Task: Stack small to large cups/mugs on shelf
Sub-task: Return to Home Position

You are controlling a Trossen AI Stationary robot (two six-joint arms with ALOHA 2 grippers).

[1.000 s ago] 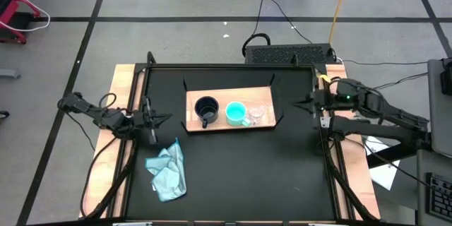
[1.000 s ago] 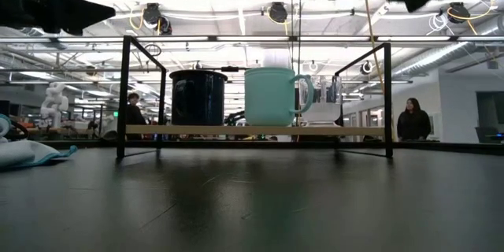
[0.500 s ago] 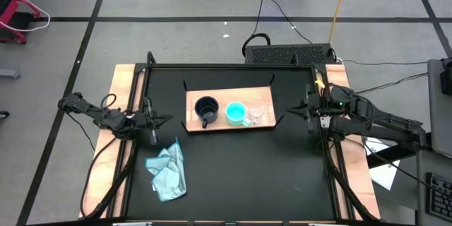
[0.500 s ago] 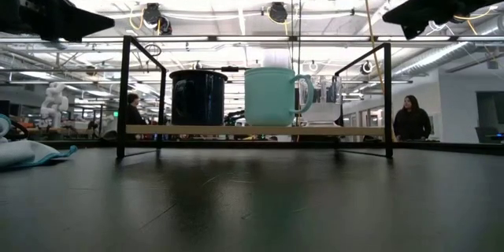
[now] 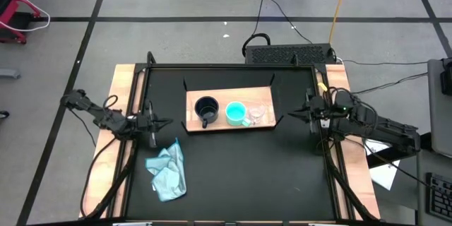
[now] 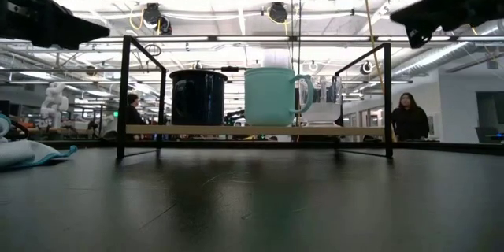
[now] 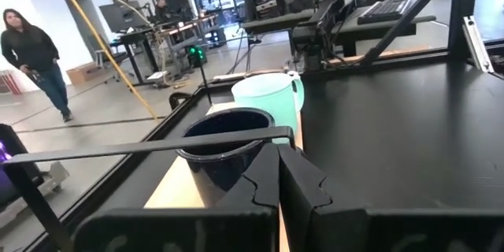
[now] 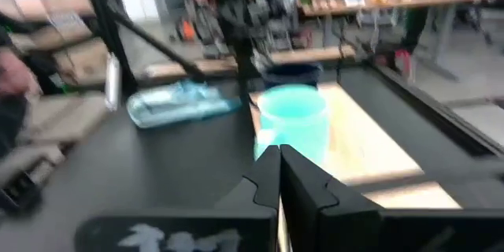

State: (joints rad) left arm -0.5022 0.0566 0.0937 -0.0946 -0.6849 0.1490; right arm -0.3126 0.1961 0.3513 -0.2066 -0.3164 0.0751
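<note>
On the wooden shelf stand three vessels in a row on their bases: the dark navy mug, the turquoise mug and the clear glass cup, which barely shows in the low view. My left gripper is shut and hovers left of the shelf, above the table. My right gripper is shut and hovers right of the shelf. Neither touches anything.
A crumpled light blue cloth lies on the black tabletop near its left front. Wooden side rails border the table. The shelf stands on thin black brackets. People stand in the room beyond.
My right arm has swung down and toward the table's near edge, its gripper staying right of the shelf. The left arm has shifted only slightly. The mugs, glass and cloth have stayed where they were.
</note>
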